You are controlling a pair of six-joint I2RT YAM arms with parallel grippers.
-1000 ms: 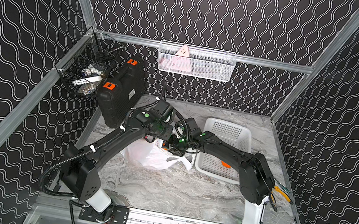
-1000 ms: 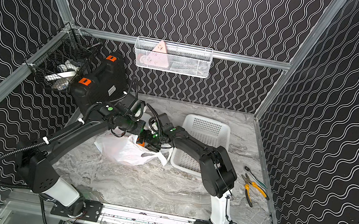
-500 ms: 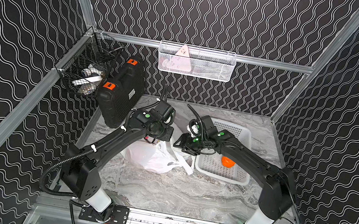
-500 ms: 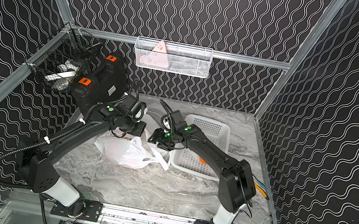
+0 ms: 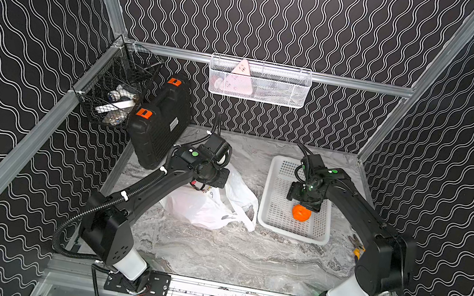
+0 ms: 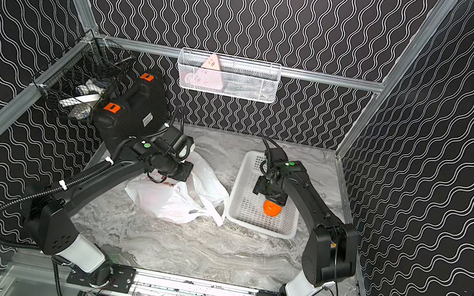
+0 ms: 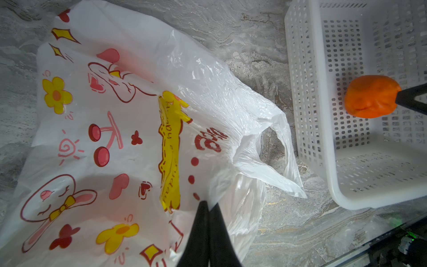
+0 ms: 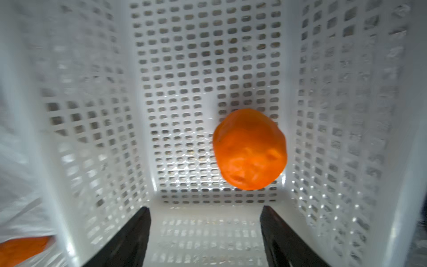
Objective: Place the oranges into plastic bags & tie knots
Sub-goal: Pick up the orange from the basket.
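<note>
Arm (image 5: pixel 350 205) bent, right claw (image 8: pixel 205 208) above orange (image 8: pixel 249 150).

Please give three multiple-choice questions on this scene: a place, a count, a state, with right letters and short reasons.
1. Where is the unbagged orange? A on the tabletop; B in the white perforated basket; C in the black case.
2. How many oranges lie in that basket? A one; B two; C four.
3. The right gripper is: A shut on the orange; B shut empty; C open.
Key: B, perforated walls surround it; A, both top views show one there; C, its fingers stand wide apart, the orange beyond them.
</note>
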